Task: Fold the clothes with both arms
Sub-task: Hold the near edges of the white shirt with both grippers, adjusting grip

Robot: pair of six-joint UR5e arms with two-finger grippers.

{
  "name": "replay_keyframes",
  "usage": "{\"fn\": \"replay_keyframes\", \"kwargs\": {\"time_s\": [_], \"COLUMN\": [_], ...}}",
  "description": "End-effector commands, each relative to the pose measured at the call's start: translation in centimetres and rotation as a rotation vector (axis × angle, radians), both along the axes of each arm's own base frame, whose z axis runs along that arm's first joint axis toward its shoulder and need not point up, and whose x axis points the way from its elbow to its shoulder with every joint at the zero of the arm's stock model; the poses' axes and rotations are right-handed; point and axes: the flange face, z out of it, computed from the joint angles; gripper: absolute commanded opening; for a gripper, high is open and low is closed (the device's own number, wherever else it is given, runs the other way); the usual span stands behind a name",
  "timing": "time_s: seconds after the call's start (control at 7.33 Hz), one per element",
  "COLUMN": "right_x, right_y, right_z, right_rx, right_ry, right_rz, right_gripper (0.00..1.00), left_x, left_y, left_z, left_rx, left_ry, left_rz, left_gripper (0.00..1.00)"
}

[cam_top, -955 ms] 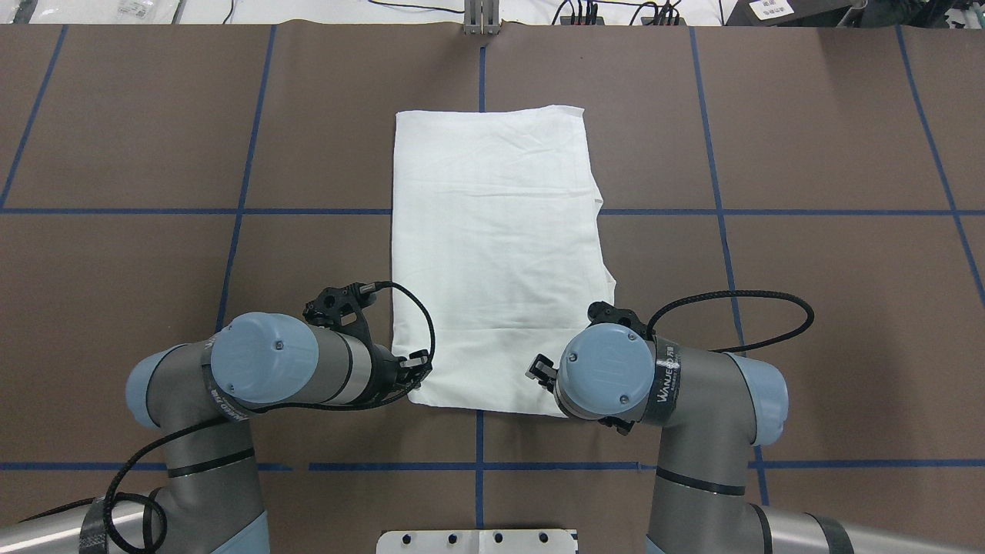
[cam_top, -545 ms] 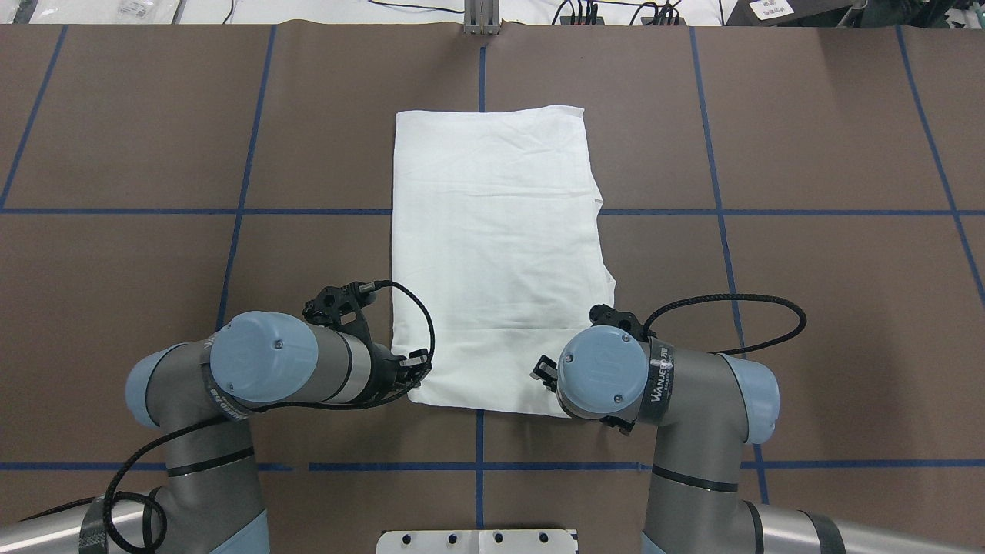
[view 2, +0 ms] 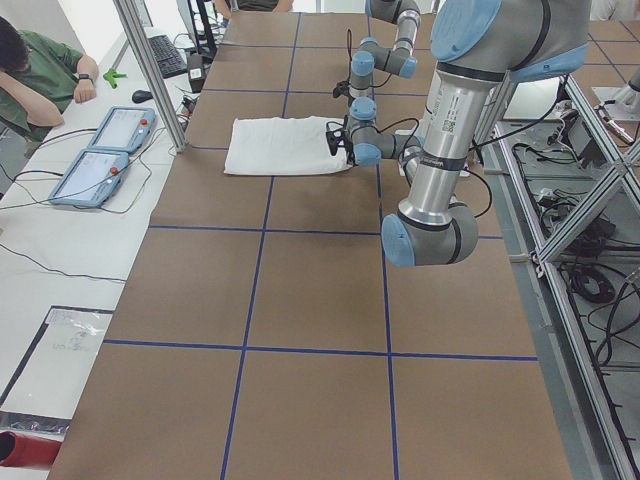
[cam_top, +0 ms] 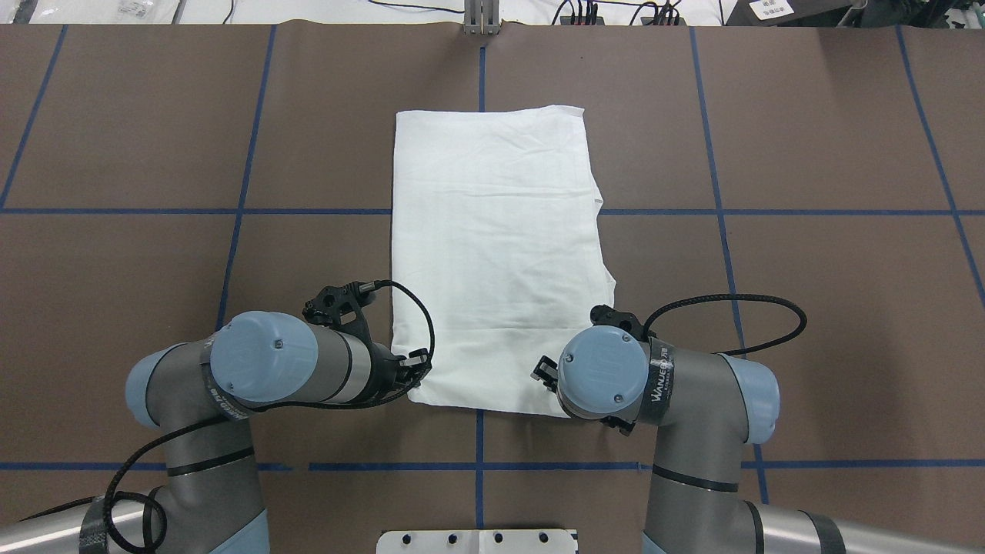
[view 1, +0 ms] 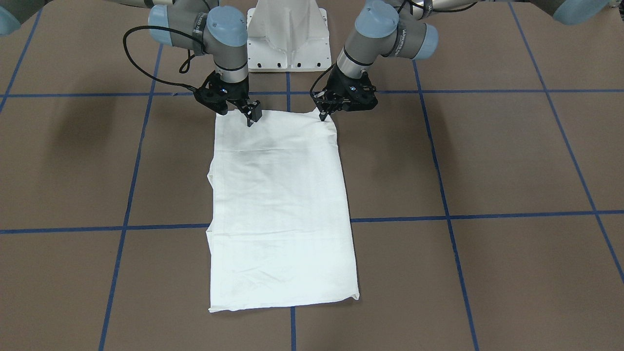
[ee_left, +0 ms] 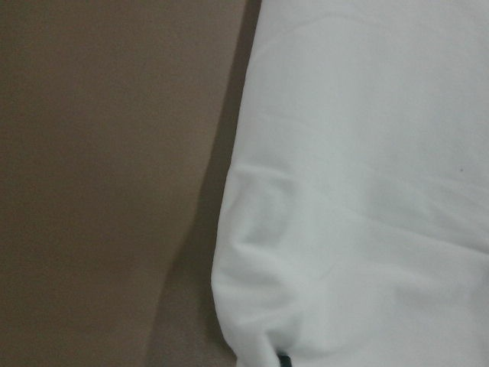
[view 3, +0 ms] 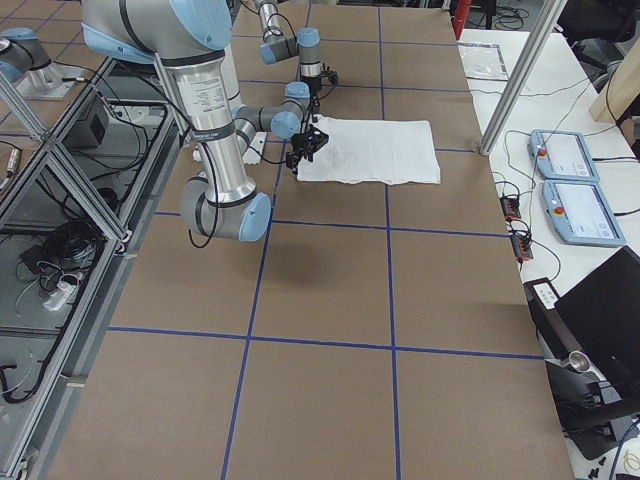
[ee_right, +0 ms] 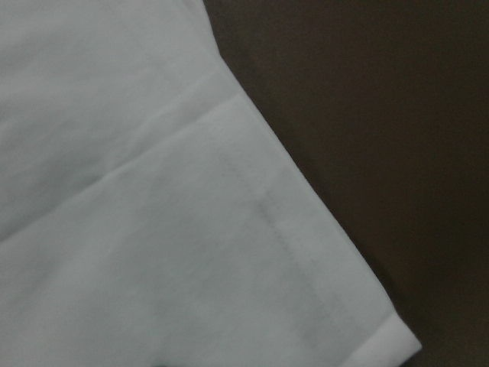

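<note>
The clothes are one white shirt (view 1: 280, 204) (cam_top: 492, 246), folded into a long rectangle that lies flat in the middle of the brown table. My left gripper (view 1: 322, 116) (cam_top: 415, 365) sits at the near left corner, shut on the shirt's edge. In the left wrist view the shirt (ee_left: 367, 191) puckers there. My right gripper (view 1: 252, 117) (cam_top: 545, 371) stands open over the near right corner. There the hemmed shirt (ee_right: 153, 229) lies flat. No printed text shows.
The table (cam_top: 154, 138) is brown with blue tape lines. The white robot base (view 1: 287, 34) stands just behind the shirt's near edge. A person (view 2: 40, 70) sits beside two teach pendants (view 2: 105, 150) past the table's far edge.
The right arm has drawn in slightly, nudging its gripper a little over the shirt's corner. The left arm and the shirt have stayed still.
</note>
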Motion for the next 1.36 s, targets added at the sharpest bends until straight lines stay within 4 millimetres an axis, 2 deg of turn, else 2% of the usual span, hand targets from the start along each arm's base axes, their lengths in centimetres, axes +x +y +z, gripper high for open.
{"fn": "replay_keyframes", "kwargs": {"time_s": [0.0,0.55,0.68,0.82,0.95,1.09,1.23], "right_x": [-0.09,-0.68,-0.68,-0.73,-0.69,-0.69,-0.72], "right_y": [0.59,1.28,1.28,1.28,1.29,1.31,1.32], "right_z": [-0.03,0.38,0.38,0.19,0.12,0.12,-0.24], "right_rx": [-0.015,-0.016,-0.016,-0.016,-0.017,-0.019,-0.018], "right_ry": [-0.004,0.006,0.006,0.003,0.001,0.001,-0.005], "right_rz": [0.009,0.001,0.001,0.0,0.002,0.001,0.0], "right_gripper": [1.0,1.0,0.92,0.71,0.45,0.24,0.15], "left_x": [-0.03,-0.07,-0.08,-0.08,-0.08,-0.08,-0.08], "left_y": [-0.06,-0.14,-0.14,-0.14,-0.14,-0.14,-0.14], "left_z": [0.01,0.03,0.01,0.01,0.01,0.01,0.01], "left_rx": [0.0,-0.001,0.0,0.0,0.0,0.0,0.0], "left_ry": [0.0,-0.002,0.0,0.0,0.0,0.0,0.0], "left_rz": [-0.001,-0.003,-0.003,-0.003,-0.003,-0.003,-0.003], "left_gripper": [0.0,0.0,0.0,0.0,0.0,0.0,0.0]}}
